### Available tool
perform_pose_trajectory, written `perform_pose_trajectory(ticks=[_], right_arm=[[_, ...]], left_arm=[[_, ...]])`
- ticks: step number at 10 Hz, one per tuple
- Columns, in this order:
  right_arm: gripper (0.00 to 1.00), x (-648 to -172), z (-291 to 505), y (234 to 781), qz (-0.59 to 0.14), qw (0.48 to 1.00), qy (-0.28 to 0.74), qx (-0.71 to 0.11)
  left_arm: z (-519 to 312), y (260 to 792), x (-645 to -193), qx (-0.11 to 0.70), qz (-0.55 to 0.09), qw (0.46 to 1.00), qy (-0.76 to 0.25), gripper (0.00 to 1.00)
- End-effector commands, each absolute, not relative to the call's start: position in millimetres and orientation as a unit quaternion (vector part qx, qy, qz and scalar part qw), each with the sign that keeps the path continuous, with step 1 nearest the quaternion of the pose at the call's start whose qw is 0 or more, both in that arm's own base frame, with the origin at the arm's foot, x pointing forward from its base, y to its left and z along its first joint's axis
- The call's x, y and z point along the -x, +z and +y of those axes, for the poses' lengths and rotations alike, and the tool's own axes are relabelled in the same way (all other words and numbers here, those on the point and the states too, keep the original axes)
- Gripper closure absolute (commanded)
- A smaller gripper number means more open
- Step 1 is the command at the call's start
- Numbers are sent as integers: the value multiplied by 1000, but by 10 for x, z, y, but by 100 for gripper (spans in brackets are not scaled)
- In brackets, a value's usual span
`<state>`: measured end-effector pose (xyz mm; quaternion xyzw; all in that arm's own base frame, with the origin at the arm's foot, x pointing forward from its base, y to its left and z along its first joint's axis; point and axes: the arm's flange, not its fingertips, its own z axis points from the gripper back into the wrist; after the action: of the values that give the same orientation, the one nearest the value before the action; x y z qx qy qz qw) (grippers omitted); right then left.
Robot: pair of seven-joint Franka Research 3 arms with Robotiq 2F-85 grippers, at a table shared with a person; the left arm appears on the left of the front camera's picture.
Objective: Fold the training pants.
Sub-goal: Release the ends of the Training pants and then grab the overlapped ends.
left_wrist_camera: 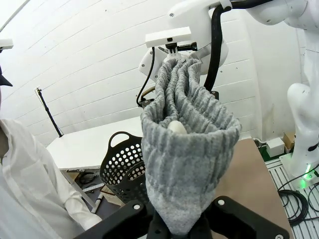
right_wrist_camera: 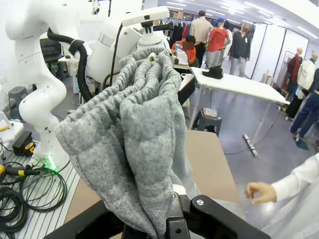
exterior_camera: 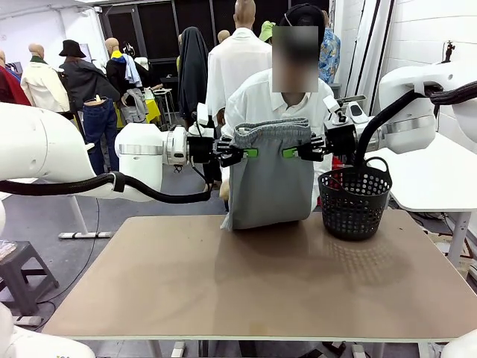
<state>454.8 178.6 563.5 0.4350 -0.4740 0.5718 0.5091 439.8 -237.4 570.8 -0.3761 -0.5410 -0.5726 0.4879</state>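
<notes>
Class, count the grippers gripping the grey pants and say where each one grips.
2. The left gripper clamps the waistband's left end on the training pants; the right gripper clamps its right end. No others seem hidden.

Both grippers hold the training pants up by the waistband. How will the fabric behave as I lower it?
Likely floppy: the training pants hang limp below the left gripper and right gripper, lower end slumping onto the table. Probably light: two small pinches at the waistband carry them. The ribbed knit seems unlikely to slip.

Left pincer (left_wrist_camera: 179, 228) clamped on training pants (left_wrist_camera: 187, 164) waistband, stretched to right pincer (left_wrist_camera: 172, 55); black basket (left_wrist_camera: 119, 167) nearby.
</notes>
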Motion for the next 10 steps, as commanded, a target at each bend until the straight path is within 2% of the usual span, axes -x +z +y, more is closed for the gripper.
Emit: perform_pose_trajectory(ticks=[1, 10], right_arm=[[100, -4519, 1774, 5639, -475, 506, 569, -441], [100, -4519, 1774, 5639, -475, 506, 569, -441]], left_arm=[[-2378, 5722, -4394, 379, -540, 489, -570, 100], [-2378, 5722, -4394, 379, -540, 489, -570, 100]])
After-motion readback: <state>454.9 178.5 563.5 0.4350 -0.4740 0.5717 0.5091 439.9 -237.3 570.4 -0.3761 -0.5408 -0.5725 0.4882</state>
